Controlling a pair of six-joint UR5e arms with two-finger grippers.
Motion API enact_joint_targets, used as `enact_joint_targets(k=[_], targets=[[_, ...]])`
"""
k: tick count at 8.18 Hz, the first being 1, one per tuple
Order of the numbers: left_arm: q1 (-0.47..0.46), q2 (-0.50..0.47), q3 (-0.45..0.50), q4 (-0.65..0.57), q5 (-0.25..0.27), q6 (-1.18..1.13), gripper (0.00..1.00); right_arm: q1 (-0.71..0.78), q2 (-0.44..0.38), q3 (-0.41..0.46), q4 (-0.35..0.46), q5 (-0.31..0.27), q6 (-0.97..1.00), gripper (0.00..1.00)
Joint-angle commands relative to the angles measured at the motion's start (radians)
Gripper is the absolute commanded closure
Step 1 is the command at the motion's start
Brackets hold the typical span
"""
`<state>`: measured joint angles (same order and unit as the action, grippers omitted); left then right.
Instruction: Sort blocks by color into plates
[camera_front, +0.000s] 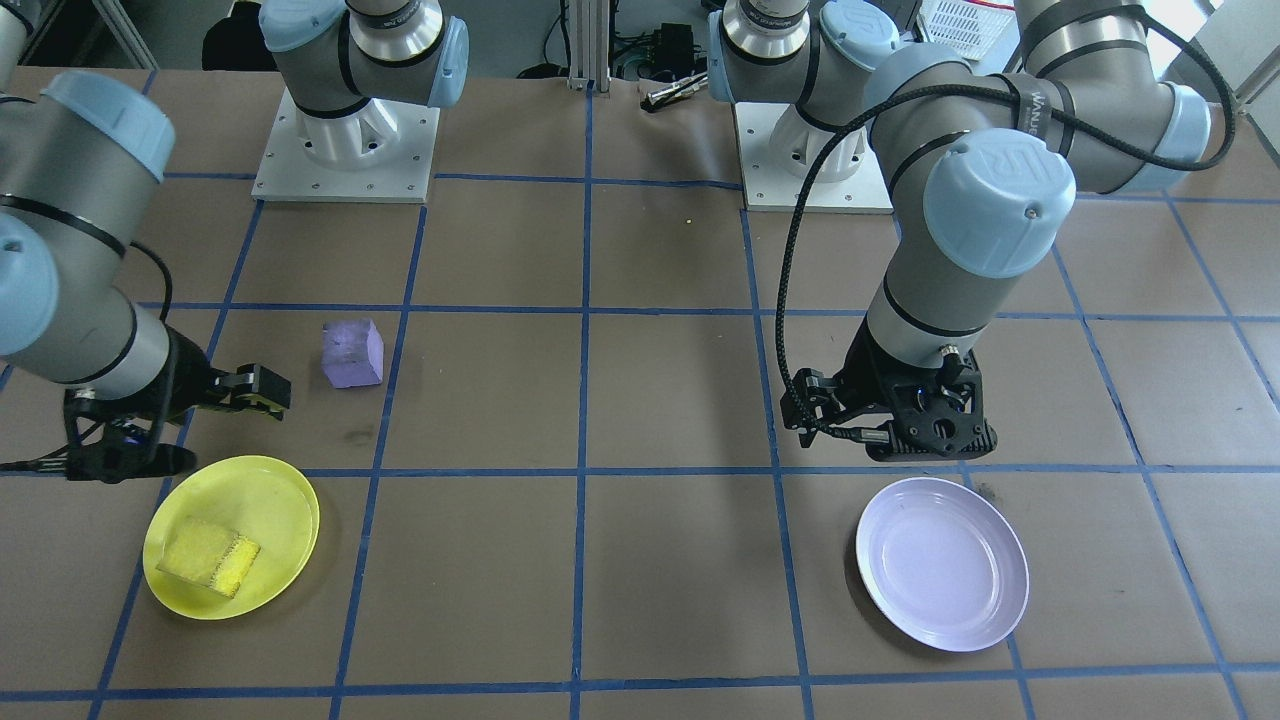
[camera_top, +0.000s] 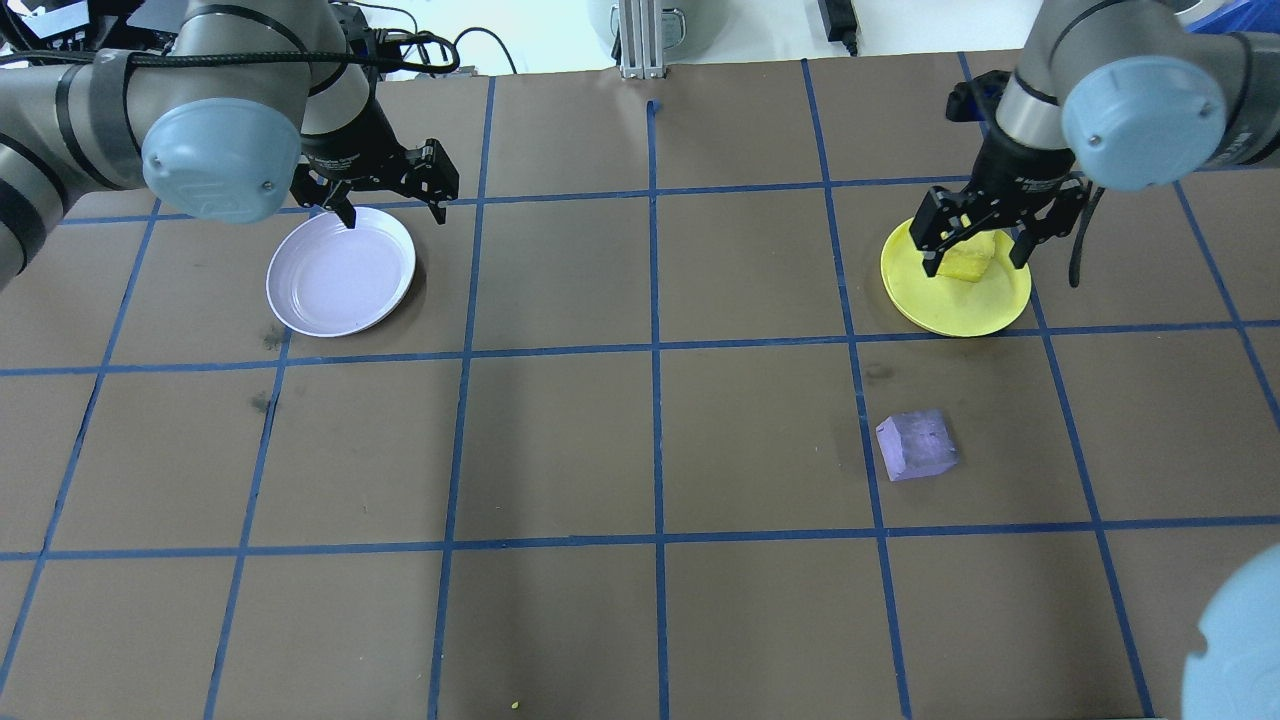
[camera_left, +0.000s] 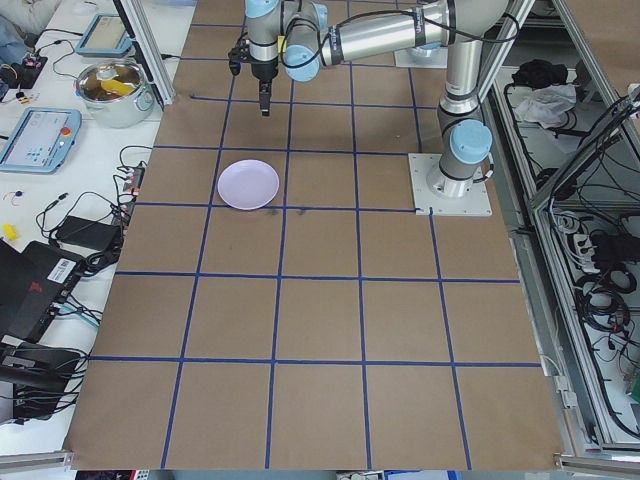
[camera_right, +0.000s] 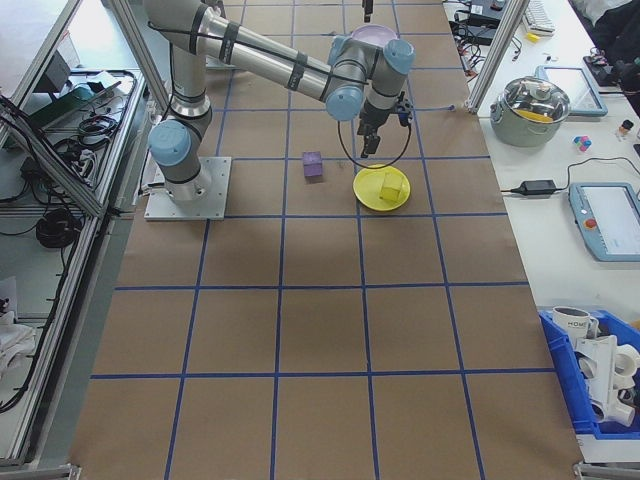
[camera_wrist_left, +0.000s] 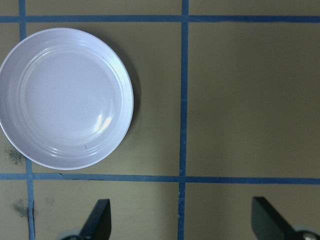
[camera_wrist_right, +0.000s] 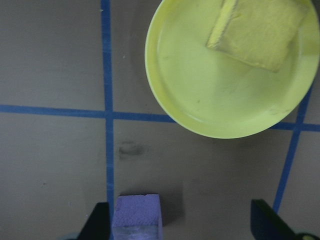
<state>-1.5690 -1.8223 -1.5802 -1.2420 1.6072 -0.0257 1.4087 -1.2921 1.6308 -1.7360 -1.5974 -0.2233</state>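
Note:
The yellow block (camera_top: 966, 262) lies inside the yellow plate (camera_top: 960, 305), toward its far rim. My right gripper (camera_top: 976, 260) hangs open above the bare table between that plate and the purple block with nothing between its fingers. In the right wrist view the purple block (camera_wrist_right: 136, 217) sits on the bare table by one fingertip (camera_wrist_right: 100, 222), apart from the yellow plate (camera_wrist_right: 210, 95). The purple block (camera_top: 916, 445) stands nearer the robot than the plate. The lavender plate (camera_top: 340, 272) holds nothing. My left gripper (camera_top: 395, 215) hovers open over the bare table beside it.
Blue tape lines divide the brown table into squares. The two arm bases (camera_front: 345, 150) (camera_front: 815, 170) are bolted at the robot's side. Side benches beyond the table ends carry a pot (camera_right: 535, 100), tablets and cables.

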Motion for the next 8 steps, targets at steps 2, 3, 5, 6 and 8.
enact_joint_targets(k=[2,3,5,6,8], targets=[[0.032,0.076,0.014,-0.074,-0.003,0.001,0.0,0.104,-0.038,0.224,-0.032,0.017,0.024,0.01],[0.04,0.096,0.022,-0.1,-0.015,0.0,0.0,0.104,-0.047,0.271,-0.068,0.011,0.021,0.0],[0.029,0.122,0.025,-0.134,-0.061,-0.013,0.0,0.104,-0.047,0.297,-0.057,-0.001,0.019,0.0],[0.036,0.164,0.025,-0.19,-0.05,-0.005,0.0,0.104,-0.046,0.325,-0.063,-0.003,0.025,0.0],[0.044,0.212,0.017,-0.237,-0.033,-0.005,0.0,0.102,-0.047,0.331,-0.069,-0.071,0.031,0.0]])
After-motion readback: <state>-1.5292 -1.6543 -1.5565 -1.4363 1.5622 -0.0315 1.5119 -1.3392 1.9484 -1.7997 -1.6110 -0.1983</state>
